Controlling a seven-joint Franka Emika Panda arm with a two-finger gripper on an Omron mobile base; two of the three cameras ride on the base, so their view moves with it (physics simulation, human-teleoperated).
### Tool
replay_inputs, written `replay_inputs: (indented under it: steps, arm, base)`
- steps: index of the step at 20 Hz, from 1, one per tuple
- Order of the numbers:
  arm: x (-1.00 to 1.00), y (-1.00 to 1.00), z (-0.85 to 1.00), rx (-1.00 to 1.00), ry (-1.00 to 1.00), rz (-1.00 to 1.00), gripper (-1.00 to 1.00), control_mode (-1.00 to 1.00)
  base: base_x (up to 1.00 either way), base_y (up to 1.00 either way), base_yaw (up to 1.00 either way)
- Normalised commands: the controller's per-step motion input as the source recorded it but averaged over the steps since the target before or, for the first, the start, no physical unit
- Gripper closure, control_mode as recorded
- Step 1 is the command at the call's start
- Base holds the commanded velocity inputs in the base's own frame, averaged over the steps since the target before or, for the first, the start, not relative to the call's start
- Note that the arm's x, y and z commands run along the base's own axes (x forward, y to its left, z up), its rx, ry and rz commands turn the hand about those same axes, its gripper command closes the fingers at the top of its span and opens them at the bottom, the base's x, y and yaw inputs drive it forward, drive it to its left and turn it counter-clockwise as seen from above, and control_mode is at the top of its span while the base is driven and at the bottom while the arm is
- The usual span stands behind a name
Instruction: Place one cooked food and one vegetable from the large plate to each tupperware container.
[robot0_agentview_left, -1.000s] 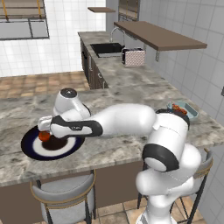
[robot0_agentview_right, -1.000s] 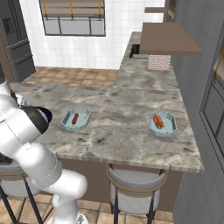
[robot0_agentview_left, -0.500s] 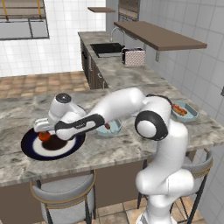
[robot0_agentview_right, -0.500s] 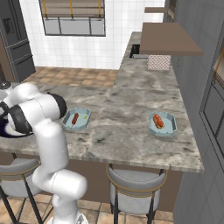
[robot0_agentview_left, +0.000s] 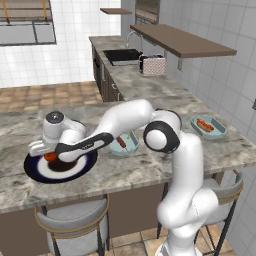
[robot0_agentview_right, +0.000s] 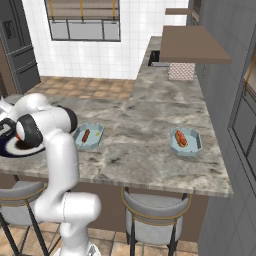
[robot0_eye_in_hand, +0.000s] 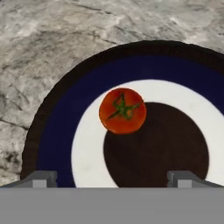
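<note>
Arm swung further left since the earlier frame, elbow now high. End effector (robot0_eye_in_hand: 112, 178) spread wide, hovering over large plate (robot0_eye_in_hand: 61, 131); tomato (robot0_eye_in_hand: 122, 110) ahead between fingertips.

Red tomato (robot0_eye_in_hand: 122, 110) on large plate (robot0_eye_in_hand: 57, 131)

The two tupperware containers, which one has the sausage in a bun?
The far container, toward the wall end of the counter: its sausage lies in a tan bun. The container beside the large plate holds a bare sausage.
</note>
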Motion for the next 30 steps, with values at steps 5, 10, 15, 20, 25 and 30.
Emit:
replay_inputs:
  steps: [5,10,15,20,25,30]
  arm:
    - [0.01,-0.24,-0.04,-0.01,0.08,0.0,-1.0,-1.0]
    - [0.0,-0.47,-0.02,0.0,0.02,0.0,-1.0,-1.0]
    - [0.09,-0.11,-0.22,-0.01,0.0,0.0,-1.0,-1.0]
    - [0.33,0.13,-0.11,0.0,0.0,0.0,-1.0,-1.0]
    - [0.33,0.14,-0.16,0.0,0.0,0.0,-1.0,-1.0]
    - [0.15,0.38,-0.05,0.02,0.0,0.0,-1.0,-1.0]
  base:
    - [0.0,0.0,0.0]
    - [0.0,0.0,0.0]
    - [0.0,0.0,0.0]
    - [0.0,0.0,0.0]
    - [0.0,0.0,0.0]
    - [0.0,0.0,0.0]
